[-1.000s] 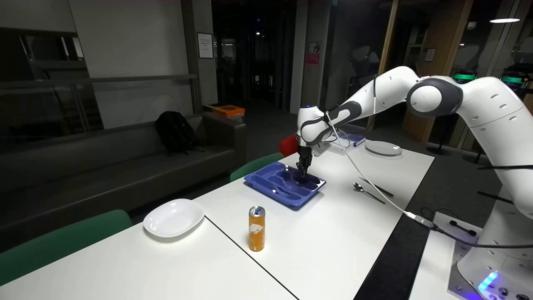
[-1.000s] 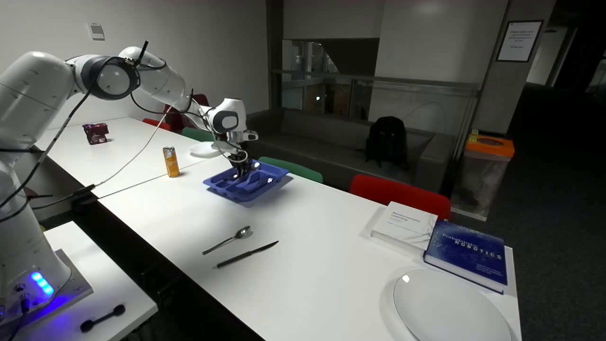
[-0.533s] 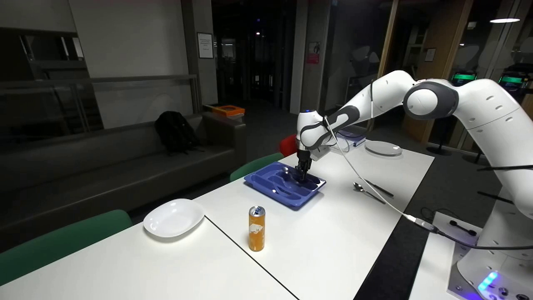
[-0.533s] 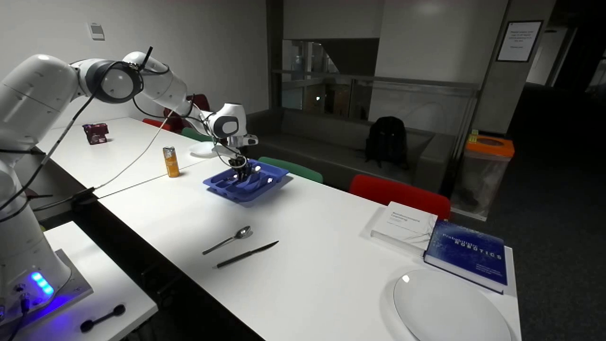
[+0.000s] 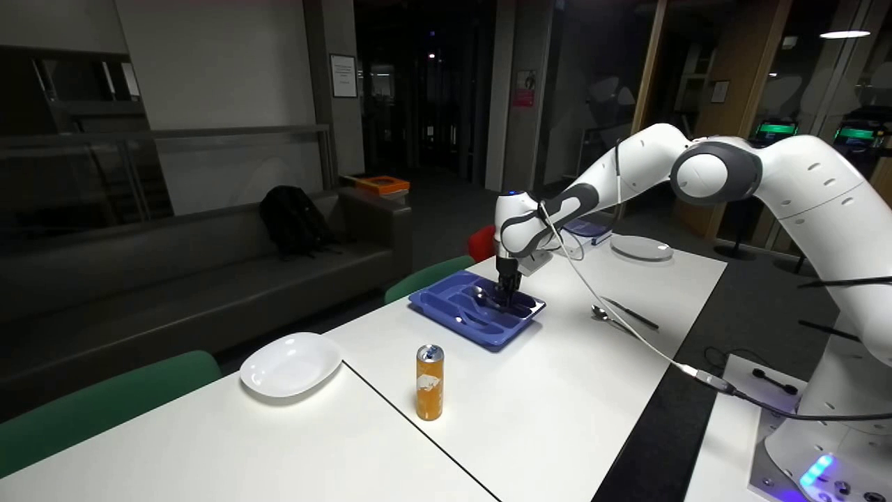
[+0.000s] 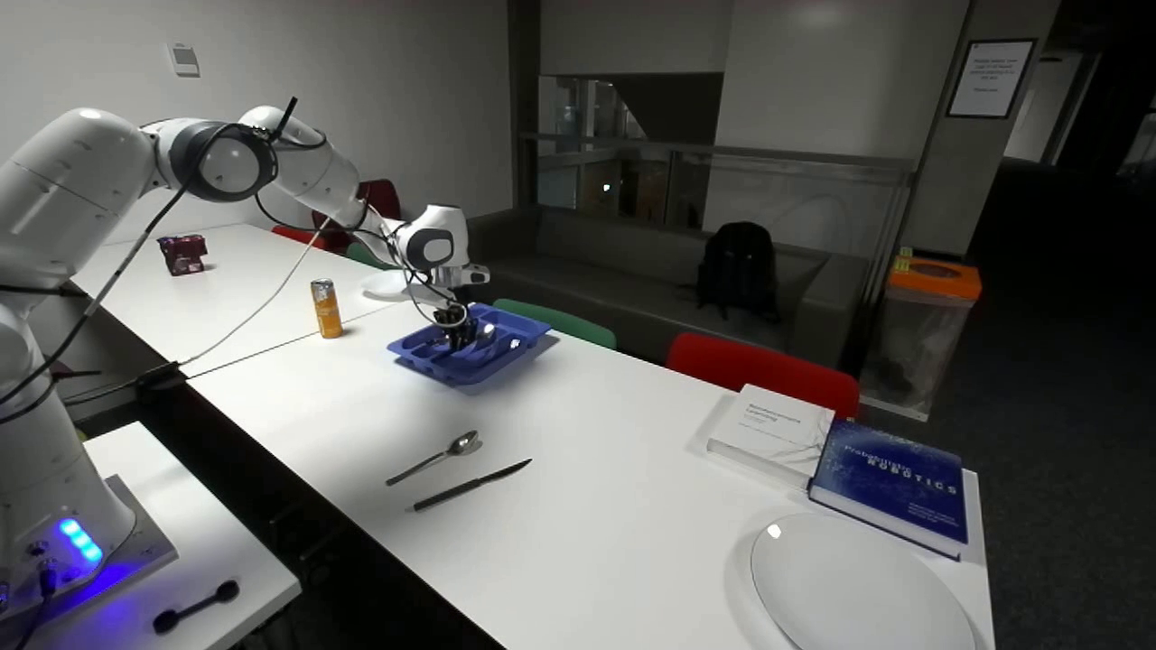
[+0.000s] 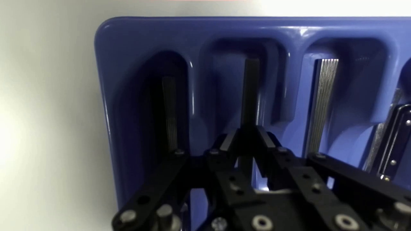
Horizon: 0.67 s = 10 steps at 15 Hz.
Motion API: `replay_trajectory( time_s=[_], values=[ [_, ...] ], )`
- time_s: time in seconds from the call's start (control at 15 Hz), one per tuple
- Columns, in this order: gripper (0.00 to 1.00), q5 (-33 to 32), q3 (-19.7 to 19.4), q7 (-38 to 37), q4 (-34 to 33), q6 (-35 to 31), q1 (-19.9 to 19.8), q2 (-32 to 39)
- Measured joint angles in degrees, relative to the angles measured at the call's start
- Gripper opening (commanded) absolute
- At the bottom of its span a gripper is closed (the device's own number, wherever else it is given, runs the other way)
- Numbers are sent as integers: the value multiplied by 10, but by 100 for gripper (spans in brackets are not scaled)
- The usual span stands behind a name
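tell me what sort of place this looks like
Likely a shared lounge or meeting area in an office or university building: a long sofa stands behind the white table, and on that table lies a blue book titled Probabilistic Robotics.

We're dealing with a seriously dim setup: in both exterior views the couch [image 5: 167,300] nearly drowns in gloom while the tabletop [image 6: 596,433] comes out bright white. The plate [image 6: 858,587] catches a tiny hot spot; the framed notice [image 6: 992,78] is too soft for us to read. Wrist view: deep shadow fills the blue tray [image 7: 199,25], glare bleaches the far left, and the black gripper [image 7: 247,136] melts into the murk.
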State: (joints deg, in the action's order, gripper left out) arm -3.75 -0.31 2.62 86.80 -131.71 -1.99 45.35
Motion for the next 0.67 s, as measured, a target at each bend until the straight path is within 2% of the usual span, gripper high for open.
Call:
replay_trajectory(
  time_s=[0.27, 0.33, 0.4, 0.67],
  values=[
    [4, -1, -3, 0, -8, 0, 6, 11],
    [42, -1, -3, 0, -12, 0, 7, 14],
    [43, -1, -3, 0, -15, 0, 7, 17],
    [73, -2, -9, 0, -27, 0, 9, 28]
  ],
)
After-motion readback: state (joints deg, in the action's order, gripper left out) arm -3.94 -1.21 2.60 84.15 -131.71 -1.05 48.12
